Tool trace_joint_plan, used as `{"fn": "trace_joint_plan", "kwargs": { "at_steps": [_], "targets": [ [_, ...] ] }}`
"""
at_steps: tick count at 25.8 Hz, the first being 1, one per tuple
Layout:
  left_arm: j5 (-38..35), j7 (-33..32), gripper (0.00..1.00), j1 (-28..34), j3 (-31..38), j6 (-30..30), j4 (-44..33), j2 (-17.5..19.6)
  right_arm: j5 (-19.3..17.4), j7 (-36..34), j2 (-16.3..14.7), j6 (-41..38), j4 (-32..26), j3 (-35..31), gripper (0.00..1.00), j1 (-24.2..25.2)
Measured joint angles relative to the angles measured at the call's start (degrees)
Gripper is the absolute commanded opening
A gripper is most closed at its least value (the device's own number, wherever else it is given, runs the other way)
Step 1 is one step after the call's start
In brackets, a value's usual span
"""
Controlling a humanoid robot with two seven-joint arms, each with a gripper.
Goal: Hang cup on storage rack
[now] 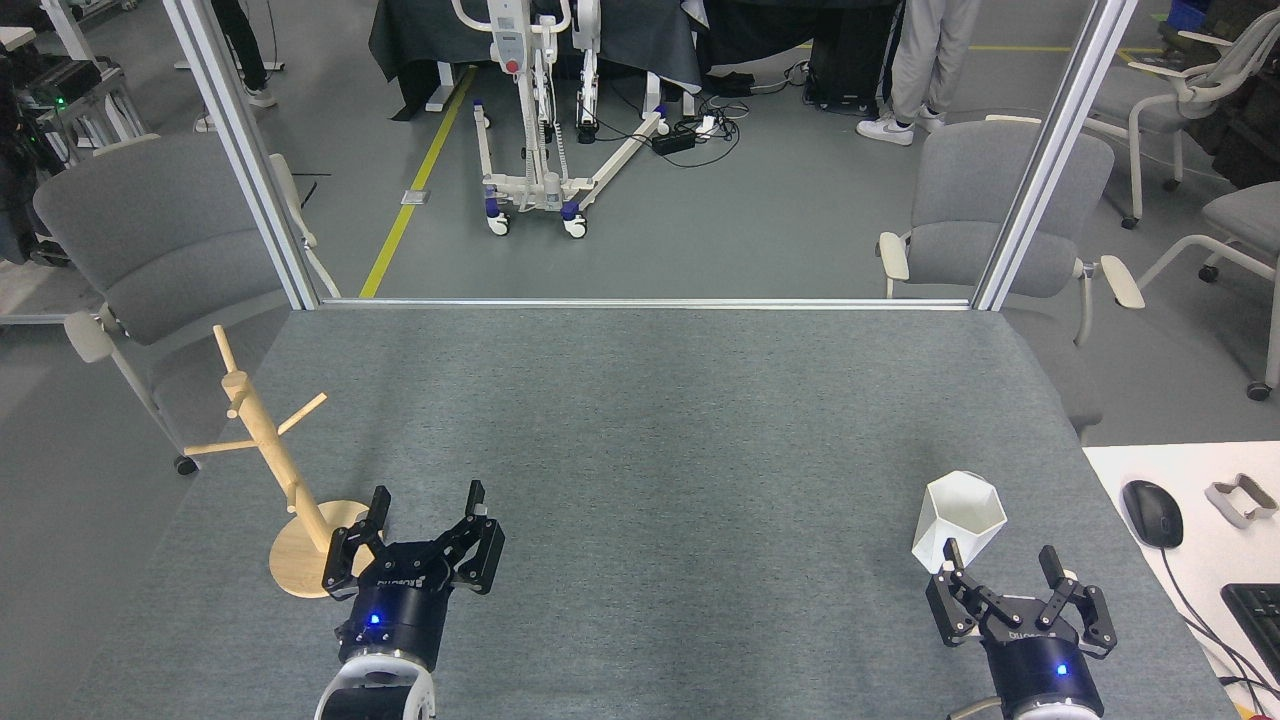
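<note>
The white faceted cup stands upright on the grey table near its right edge. My right gripper is just in front of the cup, open, its fingers apart from the cup's near side with nothing between them. The wooden storage rack stands at the table's left edge on its round base, its pole leaning up and left with several pegs. My left gripper is open and empty, right beside the rack's base.
A white desk at the right holds a black mouse, a keyboard corner and a small grey clip. Metal frame posts rise at the table's far corners. Grey chairs and a person's legs stand beyond.
</note>
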Motion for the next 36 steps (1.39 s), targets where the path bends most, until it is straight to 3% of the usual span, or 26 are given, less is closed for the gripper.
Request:
{"fn": "trace_joint_plan", "kwargs": {
  "at_steps": [20,36],
  "targets": [
    [-0.2,0.1,0.99,-1.0,0.0,-0.1,2.6,0.1,0.3,-2.4,-1.8,-1.1,12.3,0.3,1.0,-6.8],
    [-0.2,0.0,0.99,-1.0,0.0,-0.2,3.1,0.4,0.4,-2.2,-1.9,-1.0,17.3,0.8,1.0,-10.4]
  ]
}}
